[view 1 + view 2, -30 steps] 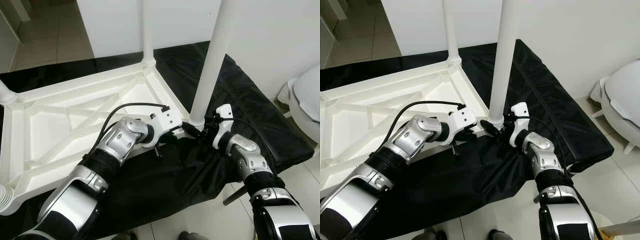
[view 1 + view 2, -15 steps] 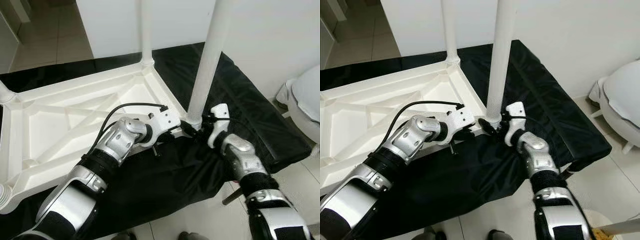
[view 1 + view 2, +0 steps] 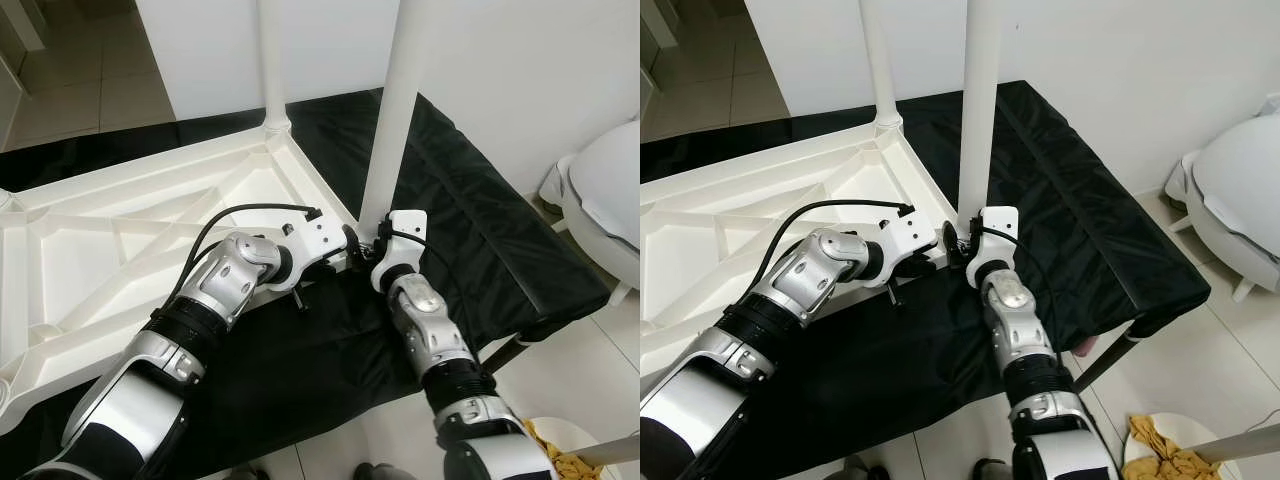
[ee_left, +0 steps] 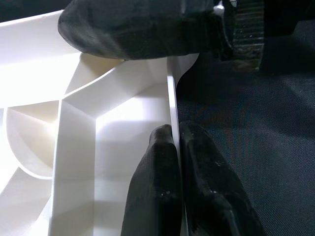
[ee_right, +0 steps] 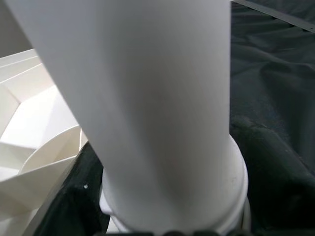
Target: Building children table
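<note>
A white plastic children's table (image 3: 120, 230) lies upside down on a black cloth (image 3: 480, 230). One leg (image 3: 268, 60) stands at its far corner, another leg (image 3: 390, 110) at its near right corner. My left gripper (image 4: 174, 135) is shut on the thin rim of the table beside that near corner, its fingers (image 4: 157, 167) pinching the edge. My right gripper (image 3: 368, 238) sits at the foot of the near leg (image 5: 147, 98), its black fingers closed around the base collar.
The cloth-covered platform ends at the right, with a metal support leg (image 3: 1105, 360) under it. A white rounded seat (image 3: 610, 190) stands on the tiled floor at the right. A white bowl with yellow cloth (image 3: 1165, 450) sits at the bottom right.
My right arm has swung left and in toward the near leg's base. The near leg stands a little more upright. The left gripper keeps its hold on the rim.
</note>
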### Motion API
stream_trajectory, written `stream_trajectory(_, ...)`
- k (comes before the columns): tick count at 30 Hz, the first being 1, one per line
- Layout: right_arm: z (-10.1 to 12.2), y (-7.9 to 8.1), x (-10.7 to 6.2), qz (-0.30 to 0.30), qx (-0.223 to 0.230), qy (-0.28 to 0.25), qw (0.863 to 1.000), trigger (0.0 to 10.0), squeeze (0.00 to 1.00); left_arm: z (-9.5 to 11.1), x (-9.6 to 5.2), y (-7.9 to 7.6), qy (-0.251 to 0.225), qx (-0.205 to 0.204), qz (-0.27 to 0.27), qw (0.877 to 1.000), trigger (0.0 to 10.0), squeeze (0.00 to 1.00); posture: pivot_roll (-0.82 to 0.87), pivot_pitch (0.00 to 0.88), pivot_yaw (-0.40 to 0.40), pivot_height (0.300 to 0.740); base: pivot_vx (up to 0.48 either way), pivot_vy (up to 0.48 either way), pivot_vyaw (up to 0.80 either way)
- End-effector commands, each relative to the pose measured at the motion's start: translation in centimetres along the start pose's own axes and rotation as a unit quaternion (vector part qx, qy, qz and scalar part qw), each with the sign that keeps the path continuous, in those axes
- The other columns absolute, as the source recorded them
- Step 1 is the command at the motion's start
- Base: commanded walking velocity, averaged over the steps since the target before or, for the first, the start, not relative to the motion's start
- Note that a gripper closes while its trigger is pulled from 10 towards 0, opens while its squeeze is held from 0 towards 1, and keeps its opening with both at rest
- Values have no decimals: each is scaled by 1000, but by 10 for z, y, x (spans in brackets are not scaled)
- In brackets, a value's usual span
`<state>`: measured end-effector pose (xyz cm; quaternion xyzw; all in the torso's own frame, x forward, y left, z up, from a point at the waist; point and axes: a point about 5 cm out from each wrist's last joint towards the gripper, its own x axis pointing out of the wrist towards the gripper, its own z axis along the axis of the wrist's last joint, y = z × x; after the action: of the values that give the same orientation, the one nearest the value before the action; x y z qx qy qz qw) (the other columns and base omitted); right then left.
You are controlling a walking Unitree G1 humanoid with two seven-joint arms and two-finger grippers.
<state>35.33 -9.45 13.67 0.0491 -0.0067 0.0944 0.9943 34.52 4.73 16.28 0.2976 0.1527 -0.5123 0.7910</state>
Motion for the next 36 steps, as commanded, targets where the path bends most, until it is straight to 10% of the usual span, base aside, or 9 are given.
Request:
stream_trajectory(1, -26, 6, -6, -15, 34, 65, 997, 10000, 0, 4, 7, -15, -3, 16, -50, 999, 10000, 0, -59, 73, 49, 740, 0, 0, 0)
stream_trajectory(2, -26, 8, -7, -12, 35, 66, 997, 10000, 0, 4, 7, -15, -3, 16, -49, 999, 10000, 0, -59, 73, 48, 740, 0, 0, 0)
stream_trajectory(3, -26, 9, -8, -12, 37, 66, 997, 10000, 1000, 4, 7, -15, -3, 16, -49, 999, 10000, 0, -59, 74, 47, 740, 0, 0, 0)
stream_trajectory(9, -22, -2, -9, -14, 5, 52, 999, 10000, 1000, 4, 7, -14, -3, 16, -48, 999, 10000, 0, -59, 73, 46, 740, 0, 0, 0)
stream_trajectory(10, -21, -6, -9, -12, -8, 51, 999, 10000, 224, 4, 7, -14, -3, 15, -48, 999, 10000, 0, -60, 75, 46, 740, 0, 0, 0)
stream_trajectory(11, -21, -6, -9, -12, -8, 51, 999, 10000, 224, 4, 7, -14, -3, 15, -48, 999, 10000, 0, -60, 75, 46, 740, 0, 0, 0)
stream_trajectory(12, -18, -11, -8, -7, -16, 47, 999, 10000, 0, 4, 6, -13, -3, 15, -48, 999, 10000, 0, -60, 75, 47, 740, 0, 0, 0)
stream_trajectory(36, 18, -41, 1, 254, -109, 11, 961, 10000, 0, 8, 5, -13, -3, 22, -53, 998, 10000, 0, -46, 89, 69, 740, 0, 0, 0)
